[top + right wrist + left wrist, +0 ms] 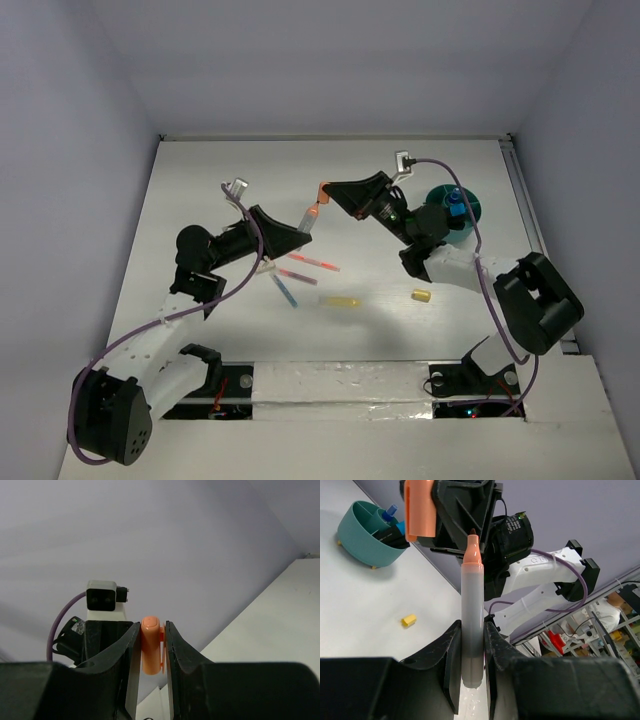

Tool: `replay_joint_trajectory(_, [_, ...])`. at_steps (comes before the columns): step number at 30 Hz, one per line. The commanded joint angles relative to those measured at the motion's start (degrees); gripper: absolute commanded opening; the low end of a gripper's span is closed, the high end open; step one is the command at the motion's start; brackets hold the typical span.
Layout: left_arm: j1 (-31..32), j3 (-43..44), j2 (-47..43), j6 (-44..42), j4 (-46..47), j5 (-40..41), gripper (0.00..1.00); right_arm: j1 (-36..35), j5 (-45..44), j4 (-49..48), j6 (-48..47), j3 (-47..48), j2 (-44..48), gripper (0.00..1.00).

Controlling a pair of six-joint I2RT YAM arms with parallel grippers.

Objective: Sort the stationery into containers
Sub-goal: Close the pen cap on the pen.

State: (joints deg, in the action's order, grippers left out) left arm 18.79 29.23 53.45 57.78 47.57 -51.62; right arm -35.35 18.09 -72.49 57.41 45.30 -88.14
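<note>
Left wrist: uncapped grey marker [471,630], orange tip

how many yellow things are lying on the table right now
2. A yellow highlighter lies near the middle of the table; a small yellow piece lies to its right, nearer the right arm. The arms may hide more.

White flat table [200,200]. Round teal-green plastic cup with dividers [470,203] stands near the right edge, far half. Around the middle, nearer the near edge, lying flat: thin red pen [315,263], pinkish pen [298,276] just beside it, short blue pen [286,291], blurred yellow highlighter [342,301]. Small yellow cap [421,295] lies apart, toward the right edge.
</note>
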Motion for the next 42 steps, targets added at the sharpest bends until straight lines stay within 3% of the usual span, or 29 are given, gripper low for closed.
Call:
replay_joint_trajectory(1, [-0.33, -0.49, -0.8, 1.55, 6.39, -1.73, 0.0, -0.77, -4.11, -13.29, -0.46, 2.16, -0.37, 0.0])
replay_joint_trajectory(42, [-1.38, -1.46, 1.39, 1.64, 5.34, -1.3, 0.0, -3.49, -5.96, -19.36, 4.03, 2.43, 1.91, 0.0])
